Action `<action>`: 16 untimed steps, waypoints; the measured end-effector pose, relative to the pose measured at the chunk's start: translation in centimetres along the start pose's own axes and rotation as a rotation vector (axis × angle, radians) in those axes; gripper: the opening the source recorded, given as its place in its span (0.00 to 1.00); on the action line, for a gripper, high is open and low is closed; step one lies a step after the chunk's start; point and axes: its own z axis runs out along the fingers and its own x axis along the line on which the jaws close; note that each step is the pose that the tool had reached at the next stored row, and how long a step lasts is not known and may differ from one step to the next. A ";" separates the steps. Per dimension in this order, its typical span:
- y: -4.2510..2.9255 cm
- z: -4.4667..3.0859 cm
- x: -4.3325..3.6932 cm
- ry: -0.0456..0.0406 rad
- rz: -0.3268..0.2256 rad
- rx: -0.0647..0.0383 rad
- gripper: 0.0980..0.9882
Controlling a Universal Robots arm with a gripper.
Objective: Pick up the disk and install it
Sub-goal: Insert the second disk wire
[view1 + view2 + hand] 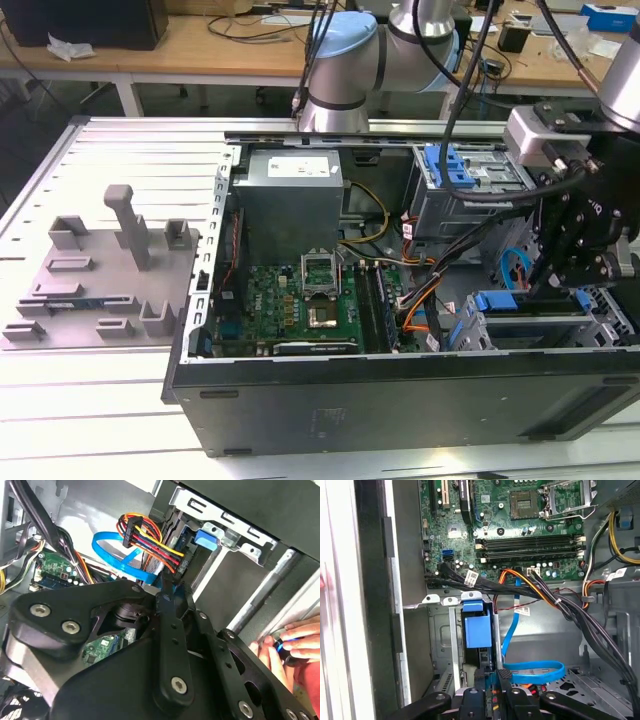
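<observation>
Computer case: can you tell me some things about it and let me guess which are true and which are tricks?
1. The computer case lies open, and its green motherboard shows. True.
2. The gripper is outside the case. False: it is down inside the case, at the exterior view's right end, by the metal drive cage.
3. A flat blue cable makes a loop inside the case. True.
4. A big fan sits on the processor socket. False: the socket is bare.
5. A person's hand shows in the second wrist view. True.
</observation>
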 end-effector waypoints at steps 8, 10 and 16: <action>-0.04 -3.26 -0.22 0.0047 0.000 0.000 0.14; -0.04 -3.38 -0.27 0.0081 0.000 0.001 0.01; -0.03 -3.39 -0.27 0.0090 0.000 0.001 0.01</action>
